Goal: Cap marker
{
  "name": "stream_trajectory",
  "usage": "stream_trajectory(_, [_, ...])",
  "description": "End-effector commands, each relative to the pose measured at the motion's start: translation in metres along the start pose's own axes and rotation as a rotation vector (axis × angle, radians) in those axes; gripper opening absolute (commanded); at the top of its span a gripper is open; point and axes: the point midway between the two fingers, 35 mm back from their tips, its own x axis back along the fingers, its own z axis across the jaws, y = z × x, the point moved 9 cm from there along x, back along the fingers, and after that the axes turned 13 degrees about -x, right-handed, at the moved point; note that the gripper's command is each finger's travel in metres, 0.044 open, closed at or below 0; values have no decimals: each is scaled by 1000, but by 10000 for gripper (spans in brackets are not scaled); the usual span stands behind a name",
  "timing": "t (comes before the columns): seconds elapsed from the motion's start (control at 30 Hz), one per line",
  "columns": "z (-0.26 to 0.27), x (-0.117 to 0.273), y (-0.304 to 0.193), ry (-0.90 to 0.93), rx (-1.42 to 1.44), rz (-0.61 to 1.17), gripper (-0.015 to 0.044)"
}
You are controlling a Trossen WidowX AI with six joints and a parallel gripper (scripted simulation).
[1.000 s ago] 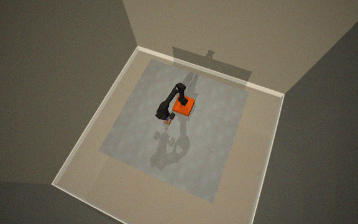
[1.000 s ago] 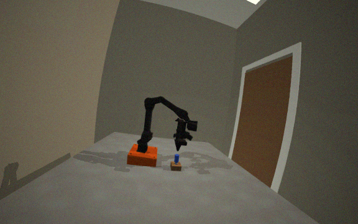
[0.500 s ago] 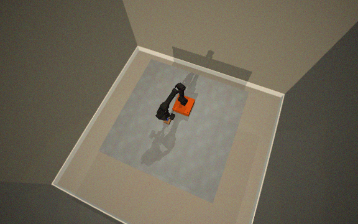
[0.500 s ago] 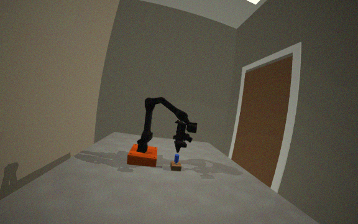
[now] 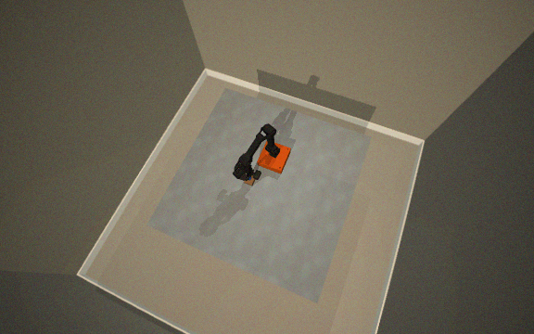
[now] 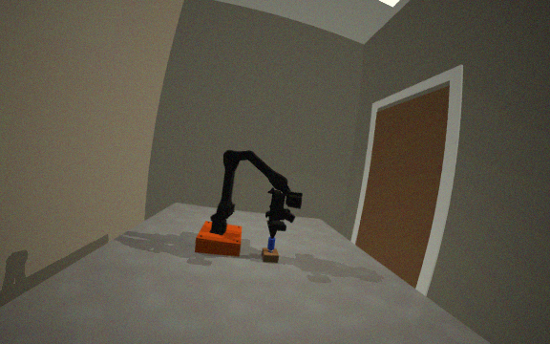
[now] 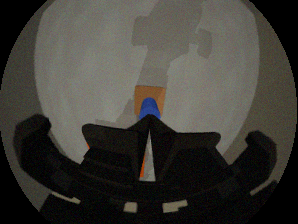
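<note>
The blue cap (image 6: 271, 244) (image 7: 149, 106) stands upright over the brown holder block (image 6: 270, 256) (image 7: 143, 92), on the marker. A thin pale line shows between the cap and the block in the exterior view; the rest of the marker is hidden. My gripper (image 6: 272, 236) (image 7: 150, 117) is shut with nothing between its fingers. Its fingertips point down at the top of the cap, touching it or just above it; which one I cannot tell. In the top view the block (image 5: 249, 182) shows partly beneath the arm.
The arm's orange base (image 5: 274, 159) (image 6: 218, 240) sits on the grey table (image 5: 276, 232) (image 6: 208, 301), close to the holder block. Walls surround the table, and a brown door (image 6: 404, 177) is at the right in the exterior view.
</note>
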Motion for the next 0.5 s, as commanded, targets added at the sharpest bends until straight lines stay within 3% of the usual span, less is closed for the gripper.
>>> stream_trajectory(0.0, [0,-8,0,3,4,2,0])
stream_trajectory(0.33, [0,-1,1,2,0,-9,0])
stream_trajectory(0.47, [0,41,5,2,0,-9,0])
